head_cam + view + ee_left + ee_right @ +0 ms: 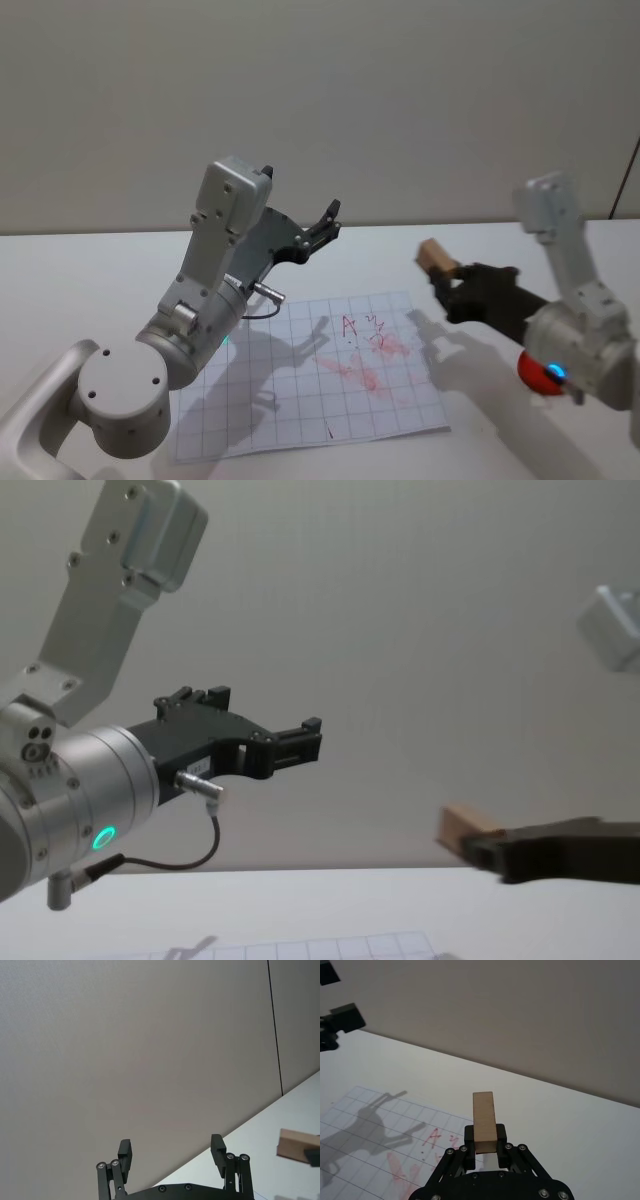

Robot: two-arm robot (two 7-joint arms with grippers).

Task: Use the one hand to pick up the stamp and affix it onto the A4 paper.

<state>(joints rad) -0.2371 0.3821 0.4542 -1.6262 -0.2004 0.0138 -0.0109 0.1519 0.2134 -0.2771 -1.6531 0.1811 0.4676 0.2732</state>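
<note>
right gripper hangs in the air near the far right corner of the a4 paper, its 2 fingers closed narrowly on the wooden stamp, which juts out past the fingertips. bare white table lies open on every side of the sheet. red marks sit on the sheet's right half and the left half is plain grid. left gripper is raised over the sheet's far left part, fingers spread wide and empty, well apart from the stamp. from the side, the chest view shows the stamp well above the tabletop. the right wrist view shows arm shadows on the grid.
</note>
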